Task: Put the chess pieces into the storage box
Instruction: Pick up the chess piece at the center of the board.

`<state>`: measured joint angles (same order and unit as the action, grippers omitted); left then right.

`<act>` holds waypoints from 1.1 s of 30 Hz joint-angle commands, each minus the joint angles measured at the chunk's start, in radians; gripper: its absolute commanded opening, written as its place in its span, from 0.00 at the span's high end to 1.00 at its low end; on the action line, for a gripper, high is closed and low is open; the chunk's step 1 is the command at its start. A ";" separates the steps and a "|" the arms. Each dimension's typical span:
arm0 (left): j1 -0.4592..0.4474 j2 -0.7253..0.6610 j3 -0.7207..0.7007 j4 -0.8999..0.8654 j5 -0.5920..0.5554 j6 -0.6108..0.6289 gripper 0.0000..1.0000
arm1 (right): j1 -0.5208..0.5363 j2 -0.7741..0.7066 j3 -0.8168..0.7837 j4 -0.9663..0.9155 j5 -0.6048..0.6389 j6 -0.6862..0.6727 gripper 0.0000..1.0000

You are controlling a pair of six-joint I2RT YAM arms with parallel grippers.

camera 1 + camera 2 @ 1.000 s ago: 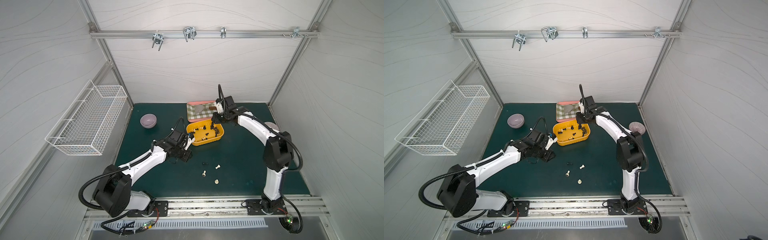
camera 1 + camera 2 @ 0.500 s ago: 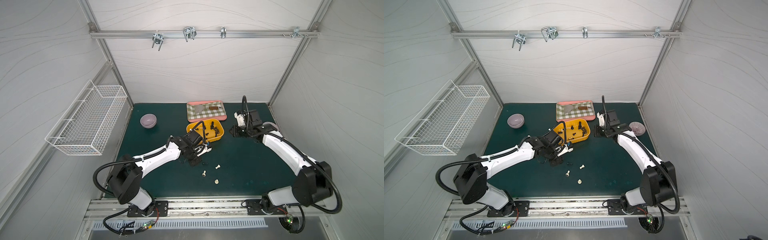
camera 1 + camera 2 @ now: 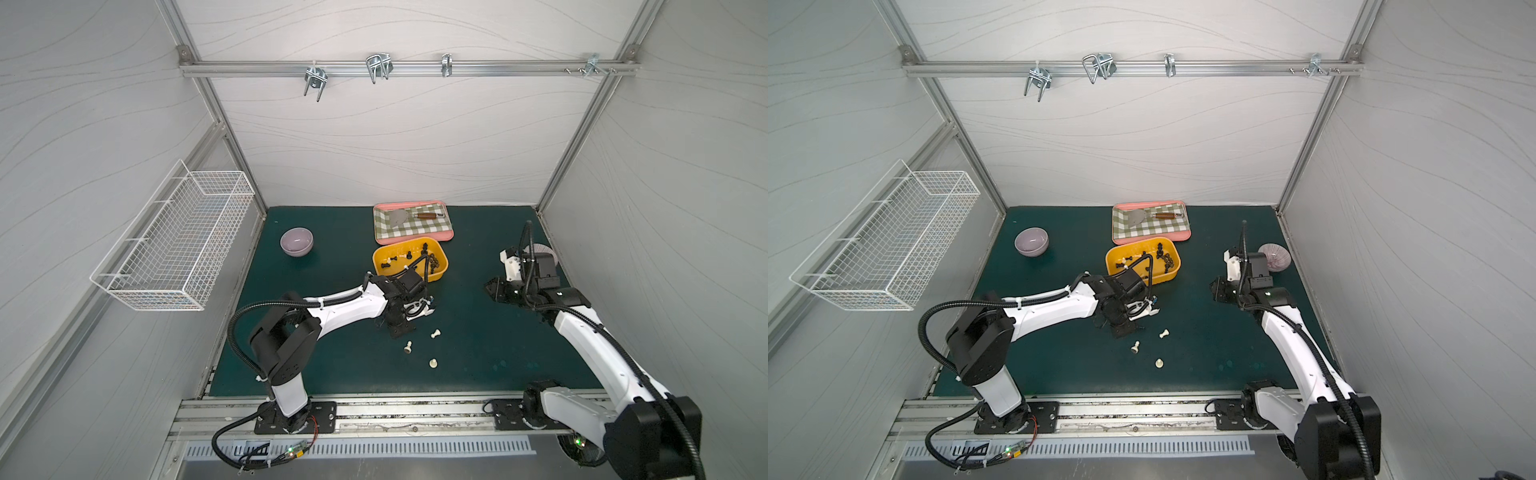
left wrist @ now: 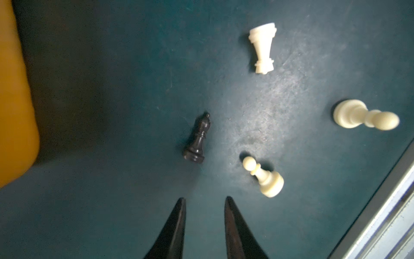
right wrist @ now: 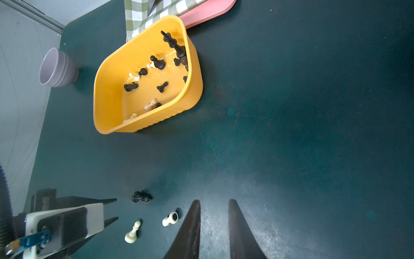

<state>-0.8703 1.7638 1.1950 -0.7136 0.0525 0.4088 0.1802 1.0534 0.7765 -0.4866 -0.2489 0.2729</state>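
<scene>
Three cream chess pieces [image 3: 408, 347] on the green mat [image 3: 332, 361] near the left arm [image 3: 353, 305], yellow storage box [image 3: 380, 259] beyond.

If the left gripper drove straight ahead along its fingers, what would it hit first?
Probably the lying black chess piece, just ahead of the open left gripper; depth is unclear, so the mat could come first.

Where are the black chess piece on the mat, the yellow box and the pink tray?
black chess piece [image 4: 198, 139], left wrist view, stem
yellow box [image 5: 107, 94], right wrist view, inner wall
pink tray [image 5: 208, 11], right wrist view, rim

Picture edge cuts off most of the storage box [image 4: 15, 89]
</scene>
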 commanded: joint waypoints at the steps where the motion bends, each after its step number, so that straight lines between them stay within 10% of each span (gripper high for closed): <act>1: -0.028 0.041 0.062 -0.039 -0.067 0.039 0.69 | -0.011 -0.036 -0.018 0.018 -0.041 0.003 0.75; 33: -0.040 0.191 0.166 -0.041 -0.089 0.077 0.69 | -0.043 -0.072 -0.032 0.018 -0.032 0.003 0.75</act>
<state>-0.9081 1.9308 1.3159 -0.7567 -0.0555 0.4587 0.1444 0.9863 0.7525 -0.4786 -0.2741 0.2729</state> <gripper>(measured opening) 0.313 0.254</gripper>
